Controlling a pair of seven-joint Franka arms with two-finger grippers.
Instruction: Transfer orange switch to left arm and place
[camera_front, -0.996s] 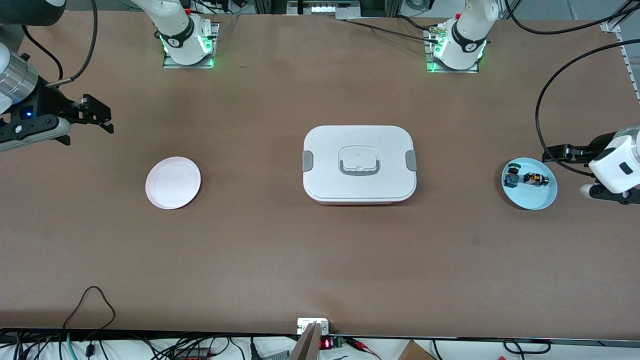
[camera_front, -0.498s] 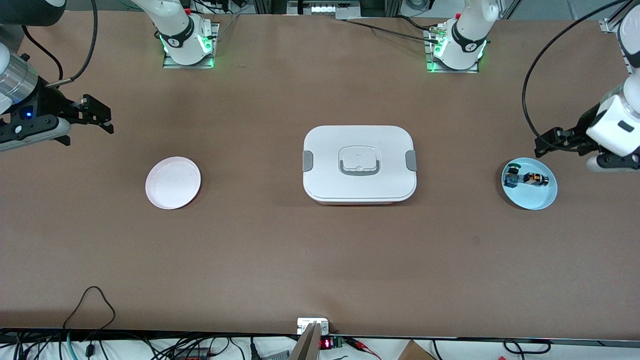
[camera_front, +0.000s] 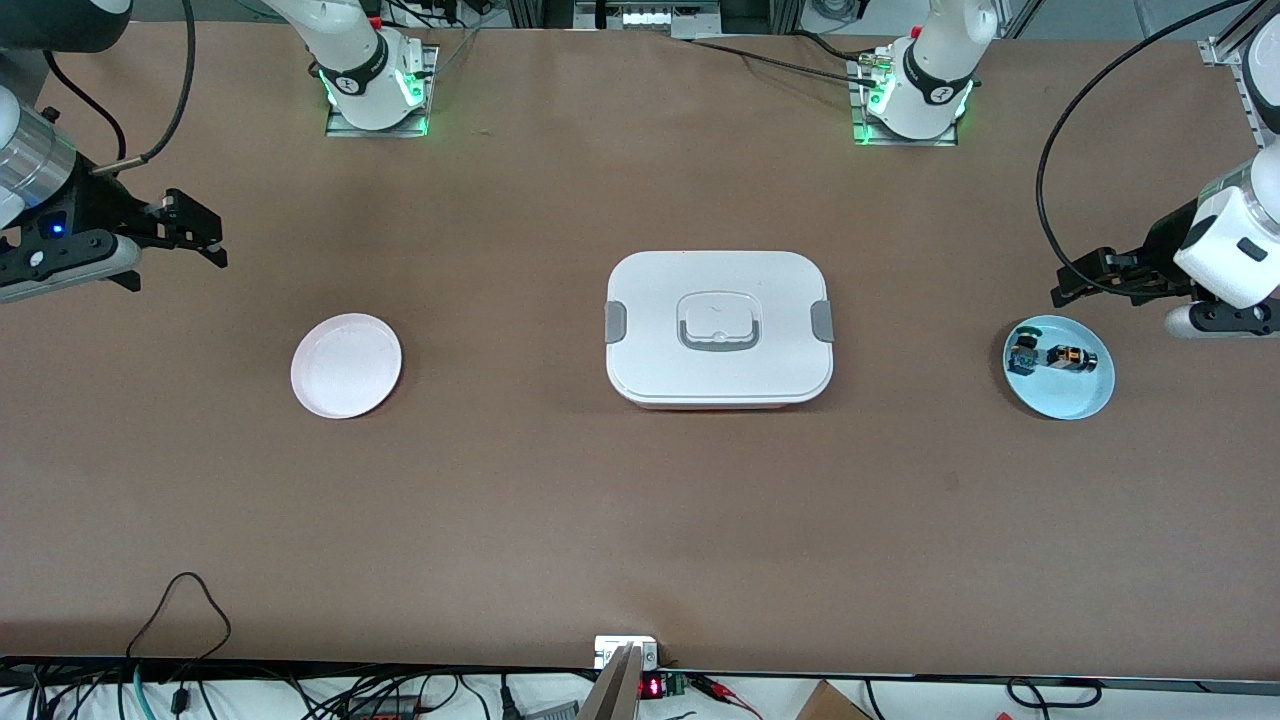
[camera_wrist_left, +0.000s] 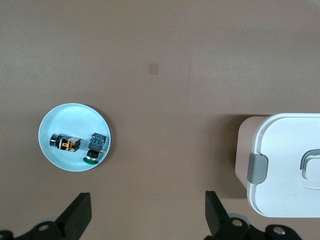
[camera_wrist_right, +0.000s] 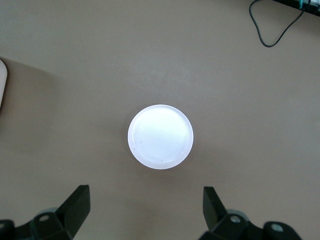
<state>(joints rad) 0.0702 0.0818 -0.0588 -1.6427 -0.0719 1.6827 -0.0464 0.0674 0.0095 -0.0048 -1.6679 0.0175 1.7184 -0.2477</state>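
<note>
Brown counter (camera_front: 520, 500) is spreading across the whole front view, with cables trailing along its nearest edge. At the right arm's end, the right pincer (camera_front: 195, 235) is hanging in the air over bare counter, its black fingers (camera_wrist_right: 75, 205) spread wide with nothing between them; this arm is waiting. Just nearer the front camera than that pincer, a pale pink plate (camera_front: 346, 365) is lying flat and bare on the counter, and the right wrist view is looking straight down on it (camera_wrist_right: 160, 136).

At the middle, the box (camera_front: 718, 327) is sitting with its lid on and its grey clips at both ends; one clipped end is showing in the left wrist view (camera_wrist_left: 282, 165).

Toward the left arm's end, a light blue plate (camera_front: 1080, 400) is carrying the orange switch (camera_front: 1071, 357) and, just beside it, a small blue-and-green component (camera_front: 1022, 352). Both are lying on the plate, close together (camera_wrist_left: 64, 143) (camera_wrist_left: 96, 147). The left pincer (camera_front: 1085, 280) is hovering over the counter just beside that plate's farther edge, its fingers (camera_wrist_left: 216, 212) also standing wide apart and gripping nothing.
</note>
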